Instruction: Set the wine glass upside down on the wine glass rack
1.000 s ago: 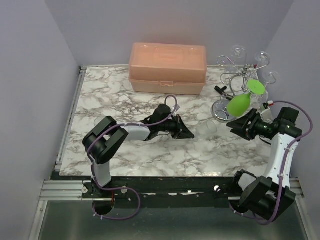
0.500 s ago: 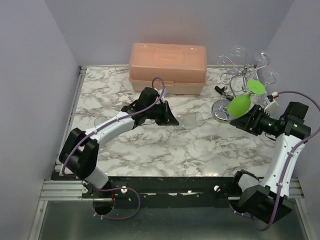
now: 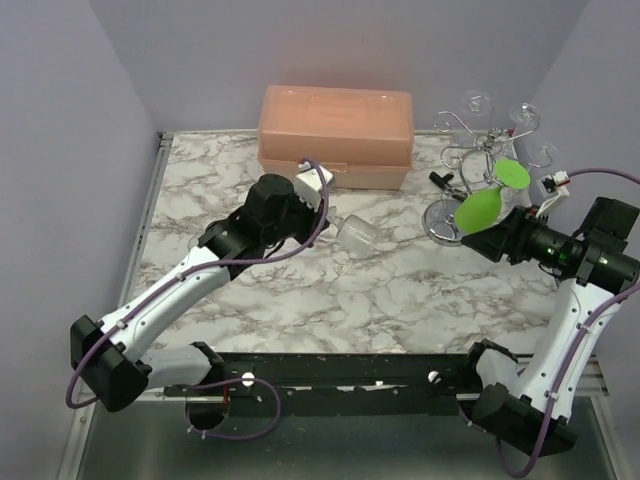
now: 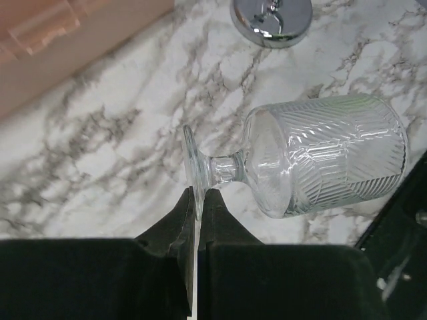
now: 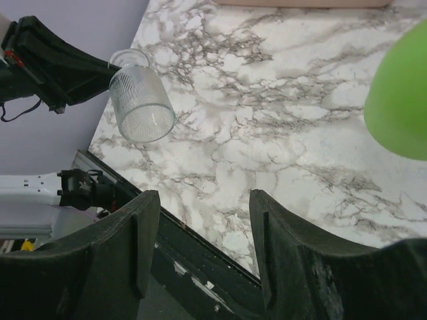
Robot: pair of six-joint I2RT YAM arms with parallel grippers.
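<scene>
My left gripper [image 3: 328, 216] [image 4: 198, 197] is shut on the foot of a clear ribbed wine glass [image 3: 358, 235] [image 4: 327, 155] [image 5: 140, 97], which hangs tilted above the marble table with its mouth pointing away from the fingers. The wine glass rack [image 3: 441, 221], a silver wire stand, is at the back right; its round shiny base [image 4: 271, 20] shows at the top of the left wrist view. A green glass [image 3: 480, 208] [image 5: 400, 100] hangs upside down on it. My right gripper [image 3: 497, 241] [image 5: 203, 200] is open and empty, just right of the green glass.
A salmon plastic box [image 3: 335, 135] [image 4: 60, 47] stands at the back centre. Clear glasses [image 3: 525, 116] hang on the rack's far arms. Purple walls close the left, back and right. A black rail [image 5: 200, 257] runs along the table's near edge.
The left arm has raised the clear glass off the table and carried it left and back. The right arm has lifted, jaws slightly wider.
</scene>
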